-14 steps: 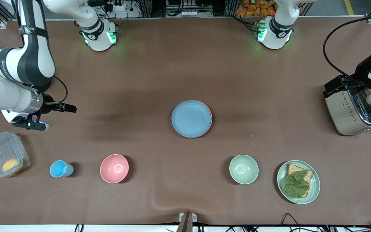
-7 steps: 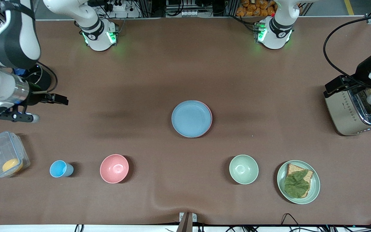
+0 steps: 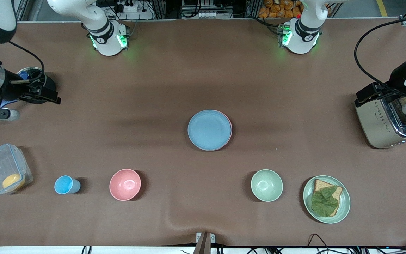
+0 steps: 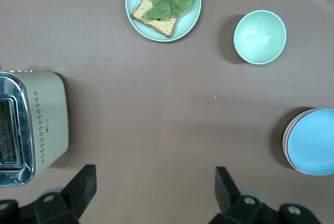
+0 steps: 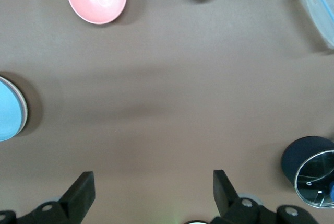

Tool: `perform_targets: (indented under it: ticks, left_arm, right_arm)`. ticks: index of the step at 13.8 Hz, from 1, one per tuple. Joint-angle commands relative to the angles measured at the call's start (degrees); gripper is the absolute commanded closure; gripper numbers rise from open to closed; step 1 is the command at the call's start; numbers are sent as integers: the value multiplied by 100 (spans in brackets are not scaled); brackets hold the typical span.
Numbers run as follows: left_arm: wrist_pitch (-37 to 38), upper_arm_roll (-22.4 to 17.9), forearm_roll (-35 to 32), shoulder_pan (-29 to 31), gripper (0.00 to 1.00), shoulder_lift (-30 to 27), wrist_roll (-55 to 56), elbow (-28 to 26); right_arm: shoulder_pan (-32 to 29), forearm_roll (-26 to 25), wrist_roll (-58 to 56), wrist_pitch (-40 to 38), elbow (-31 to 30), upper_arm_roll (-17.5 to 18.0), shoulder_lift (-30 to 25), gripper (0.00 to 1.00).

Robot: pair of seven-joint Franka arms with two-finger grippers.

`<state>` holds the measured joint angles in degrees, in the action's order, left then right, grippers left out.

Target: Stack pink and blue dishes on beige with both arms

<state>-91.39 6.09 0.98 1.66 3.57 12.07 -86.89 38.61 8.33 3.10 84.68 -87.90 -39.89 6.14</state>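
The light blue plate (image 3: pixel 209 129) lies at the middle of the table on top of the pink plate, of which only a thin rim (image 3: pixel 229 128) shows. No beige plate is visible; whatever lies under the stack is hidden. The left wrist view shows the blue plate (image 4: pixel 314 141) with its pink rim (image 4: pixel 286 139), and the right wrist view catches the blue plate's edge (image 5: pixel 8 114). My right gripper (image 3: pixel 54 97) hangs open and empty over the table near the right arm's end. My left gripper (image 3: pixel 361 98) hangs open and empty beside the toaster. Both sets of jaws stand wide apart with only bare table between them.
A steel toaster (image 3: pixel 386 123) stands at the left arm's end. Nearer the front camera sit a mint plate (image 3: pixel 345 208) with bread and lettuce, a mint bowl (image 3: pixel 266 185), a deep pink bowl (image 3: pixel 125 184), a small blue cup (image 3: pixel 65 185) and a clear box (image 3: pixel 4 169). A dark lidded pot (image 5: pixel 308 174) sits below the right gripper.
The right arm has risen nearly straight up near its own end, still open. The left arm and the plates have not moved.
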Motion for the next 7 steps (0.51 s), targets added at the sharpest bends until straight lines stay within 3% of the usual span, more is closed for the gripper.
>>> perform_targets:
  ticks: [1,4,5,7]
  left_arm:
    - [86,-20,104,28,0,-23,-134,23]
    - [86,-20,104,45,0,-23,-143,5]
    - [86,-20,104,45,0,-23,-143,5]
    - [86,-20,104,45,0,-23,-143,14]
  right_arm:
    - [-745,-156,77,-206,221,846,-148,0]
    - [-2801,-568,103,-154,204,3086,-332,0]
    - [-3207,-656,103,-145,203,3519,-367,0]
    - [-3395,-666,95,-145,195,3699,-394,0]
